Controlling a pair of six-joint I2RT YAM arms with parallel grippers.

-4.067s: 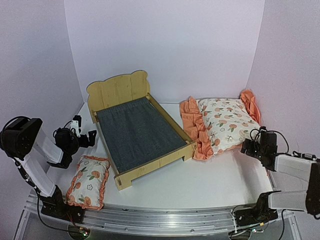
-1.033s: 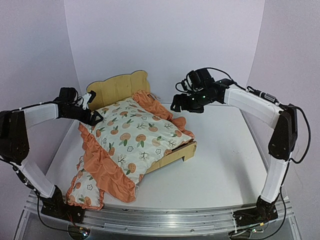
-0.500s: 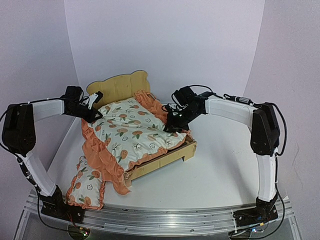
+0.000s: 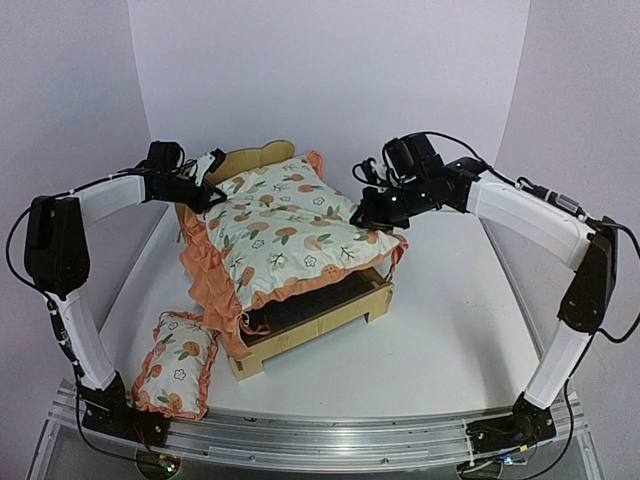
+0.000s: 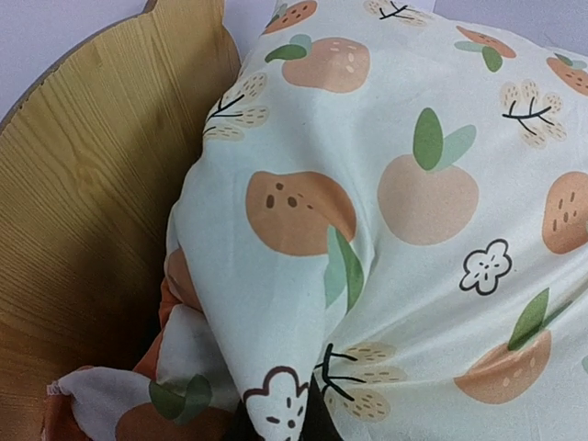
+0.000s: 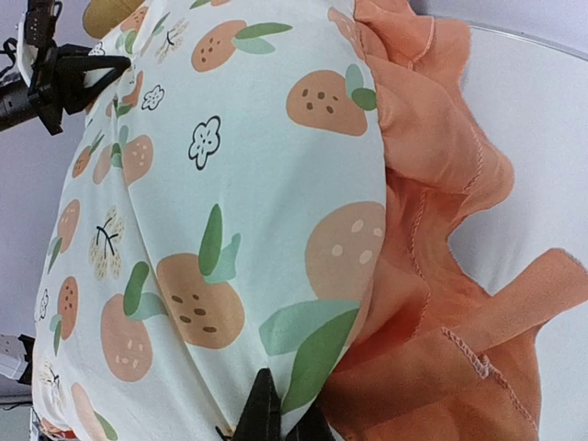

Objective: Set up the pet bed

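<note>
The pet bed (image 4: 318, 328), a light plywood frame, stands mid-table; its headboard (image 4: 247, 160) peeks out behind and its dark base (image 4: 300, 306) shows near the footboard. The fruit-print mattress cushion (image 4: 285, 232) with its orange ruffle (image 6: 441, 276) is held up, tilted, over the bed. My left gripper (image 4: 205, 190) is shut on the cushion's corner by the headboard (image 5: 83, 211). My right gripper (image 4: 373, 214) is shut on the cushion's right edge. In both wrist views fabric (image 5: 413, 184) (image 6: 230, 184) covers most of the fingers, (image 5: 308, 418) for the left gripper, (image 6: 276, 418) for the right.
A small matching pillow (image 4: 178, 365) lies on the table at the front left, beside the bed's foot. White walls close in the back and sides. The cushion's ruffle hangs over the bed's left side.
Both grippers have shut on the cushion and lifted it up and back toward the headboard. It lay sprawled over the bed's front left; now the bed's foot end shows.
</note>
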